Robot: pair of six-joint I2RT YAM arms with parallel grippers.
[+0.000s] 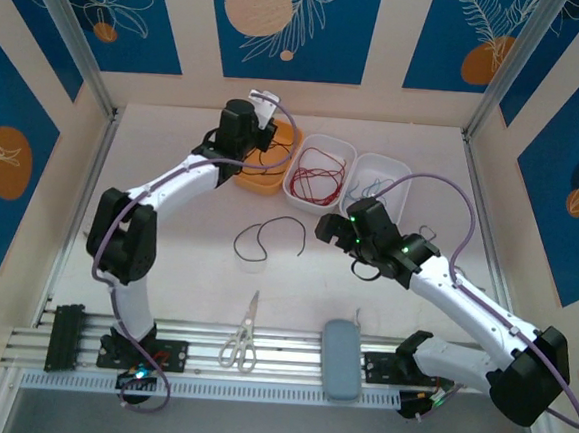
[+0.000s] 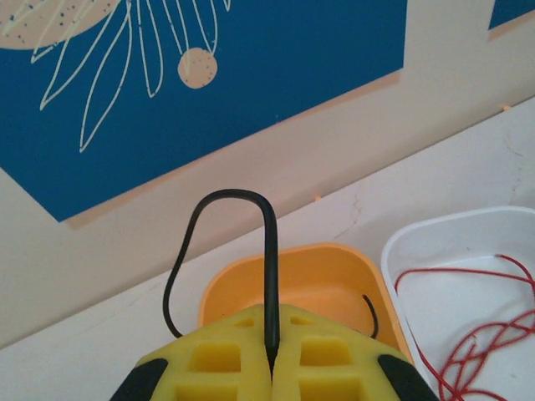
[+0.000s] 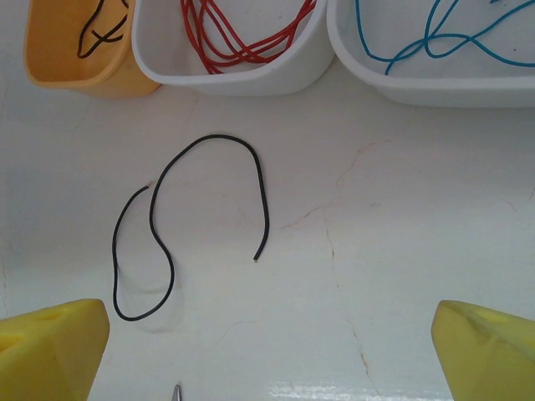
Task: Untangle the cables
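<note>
Free across the middle of the table [image 1: 194,279], bar one loose black cable [image 1: 268,240] lying flat there. Blocked along the back by three bins set side by side: an orange bin [image 3: 75,79], a middle white bin [image 3: 234,79] of red cables [image 3: 242,42], a right white bin [image 3: 435,92] of blue cables [image 3: 435,38]. Narrowed at the front by scissors [image 1: 242,338] and a grey case [image 1: 341,359].
</note>
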